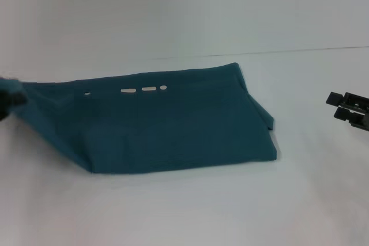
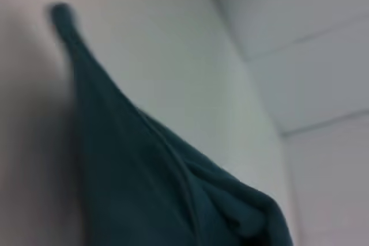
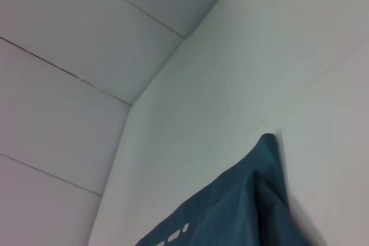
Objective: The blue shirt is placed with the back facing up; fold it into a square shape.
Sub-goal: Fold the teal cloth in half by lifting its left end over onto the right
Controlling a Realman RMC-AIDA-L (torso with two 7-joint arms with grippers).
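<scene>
Cloth could have slid or bunched if you hauled the left end too fast; the blue shirt (image 1: 173,122) was already doubled into a long band on the white table (image 1: 173,211), its long axis running left to right, white marks (image 1: 138,90) near the far edge. Your left gripper (image 1: 8,97) sat at the shirt's left end, apparently clamping fabric, though I couldn't tell. Your right gripper (image 1: 349,109) waited well apart, jaws open.

Blue shirt (image 1: 167,122), dark teal, folded into wide band, white marks near far edge
</scene>
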